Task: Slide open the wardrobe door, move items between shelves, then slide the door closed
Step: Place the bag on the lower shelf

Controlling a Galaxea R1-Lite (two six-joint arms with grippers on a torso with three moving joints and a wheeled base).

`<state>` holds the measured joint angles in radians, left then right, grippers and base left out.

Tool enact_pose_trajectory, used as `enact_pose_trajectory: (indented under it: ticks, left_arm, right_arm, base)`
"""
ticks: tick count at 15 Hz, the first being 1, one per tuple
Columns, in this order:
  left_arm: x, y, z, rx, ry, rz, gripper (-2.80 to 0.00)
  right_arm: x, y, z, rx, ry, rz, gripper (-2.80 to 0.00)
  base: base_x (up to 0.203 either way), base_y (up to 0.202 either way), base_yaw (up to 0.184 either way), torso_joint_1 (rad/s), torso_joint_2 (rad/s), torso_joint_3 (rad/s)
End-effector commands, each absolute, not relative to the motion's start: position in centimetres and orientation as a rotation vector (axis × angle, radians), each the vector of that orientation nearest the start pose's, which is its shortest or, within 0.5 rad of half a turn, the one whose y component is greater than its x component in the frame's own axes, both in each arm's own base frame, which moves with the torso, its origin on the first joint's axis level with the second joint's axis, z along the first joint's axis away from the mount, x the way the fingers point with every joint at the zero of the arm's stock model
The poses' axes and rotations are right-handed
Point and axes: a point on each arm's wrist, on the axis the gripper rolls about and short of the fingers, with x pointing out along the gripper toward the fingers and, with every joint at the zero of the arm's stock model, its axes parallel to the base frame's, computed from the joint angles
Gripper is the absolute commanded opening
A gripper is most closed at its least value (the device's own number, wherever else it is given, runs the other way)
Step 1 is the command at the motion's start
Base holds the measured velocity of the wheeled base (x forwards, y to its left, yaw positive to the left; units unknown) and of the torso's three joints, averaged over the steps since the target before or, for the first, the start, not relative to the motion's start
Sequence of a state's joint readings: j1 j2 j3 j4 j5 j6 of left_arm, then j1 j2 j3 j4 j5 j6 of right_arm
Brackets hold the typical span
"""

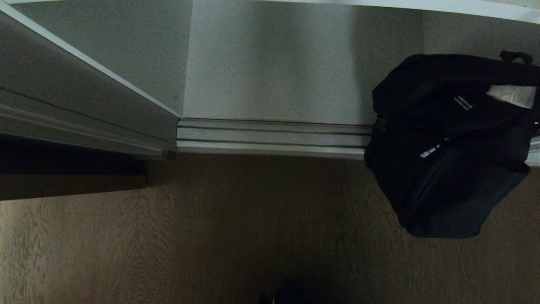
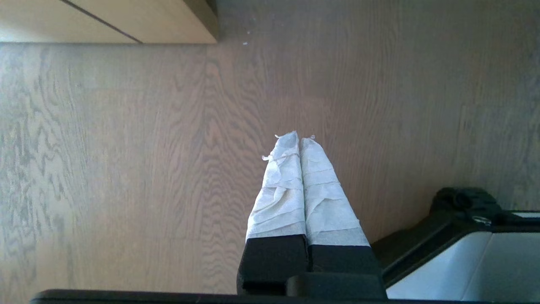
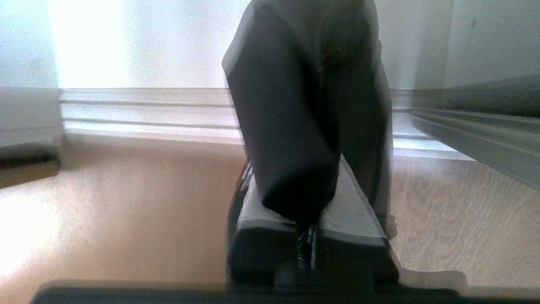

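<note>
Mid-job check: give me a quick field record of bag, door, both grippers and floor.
bag: black fabric bag hangs off the ground, over the door track and floor
right gripper: right gripper shut on the bag's black fabric
left gripper: left gripper shut, empty, over the wood floor
door: sliding wardrobe door at left, opening uncovered
shelf: wardrobe bottom board bare where visible

left end effector (image 2: 300, 141): fingers pressed together | right end effector (image 3: 310, 211): clamped on black fabric

1. Your head view is dim; the black bag (image 1: 447, 143) still shows its logo and a zipper pull.
2. Your right wrist view is motion-blurred, with washed-out glare in one upper corner.
3. Your left wrist view is evenly lit and sharp.
</note>
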<state>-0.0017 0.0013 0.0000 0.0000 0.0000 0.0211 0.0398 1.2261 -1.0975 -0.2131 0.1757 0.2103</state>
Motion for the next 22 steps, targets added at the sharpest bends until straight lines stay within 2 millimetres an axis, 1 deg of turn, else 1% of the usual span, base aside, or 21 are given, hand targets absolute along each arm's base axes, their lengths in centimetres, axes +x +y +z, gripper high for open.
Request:
enact_pose_trajectory:
  ticks: [1,3,4,5,6,8,12,17,20,22]
  left_arm:
    - [-2.3,0.0,7.5,0.021,0.000,-0.002,-2.80]
    - [-2.3,0.0,7.5,0.021,0.000,-0.002,-2.80]
    - [-2.3,0.0,7.6,0.021,0.001,-0.002,-2.80]
    - [-2.3,0.0,7.5,0.021,0.001,-0.002,-2.80]
    - [-2.3,0.0,7.6,0.021,0.001,-0.002,-2.80]
    - [-2.3,0.0,7.5,0.021,0.001,-0.002,-2.80]
    - [-2.3,0.0,7.5,0.021,0.000,-0.002,-2.80]
    - [-2.3,0.0,7.5,0.021,0.000,-0.002,-2.80]
    - [-2.3,0.0,7.5,0.021,0.000,-0.002,-2.80]
    - [-2.3,0.0,7.6,0.021,0.001,-0.002,-2.80]
  right_arm:
    - [14.1,1.2,36.8,0.195,-0.127,0.291,-2.80]
    - [12.1,1.2,35.8,0.195,-0.066,0.339,-2.80]
    - [11.5,1.2,35.3,0.195,-0.052,0.348,-2.80]
    - [11.1,1.4,35.1,0.195,-0.048,0.368,-2.80]
    - [11.4,1.4,35.2,0.195,-0.049,0.371,-2.80]
    - [13.0,1.5,35.3,0.197,-0.036,0.367,-2.80]
    - [17.2,1.7,35.6,0.207,-0.025,0.355,-2.80]
    - [21.1,1.6,35.5,0.212,0.011,0.334,-2.80]
    - [23.4,0.8,35.5,0.207,-0.040,0.301,-2.80]
    - [24.6,0.4,35.1,0.207,-0.068,0.288,-2.80]
  base:
    - [0.000,0.000,0.000,0.000,0.00,0.000]
    - [0.000,0.000,0.000,0.019,0.01,-0.005]
    - [0.000,0.000,0.000,0.000,0.00,0.000]
    - [0.000,0.000,0.000,0.000,0.00,0.000]
    - [0.000,0.000,0.000,0.000,0.00,0.000]
    - [0.000,0.000,0.000,0.000,0.00,0.000]
    - [0.000,0.000,0.000,0.000,0.00,0.000]
    - [0.000,0.000,0.000,0.000,0.00,0.000]
    - [0.000,0.000,0.000,0.000,0.00,0.000]
    - [0.000,0.000,0.000,0.000,0.00,0.000]
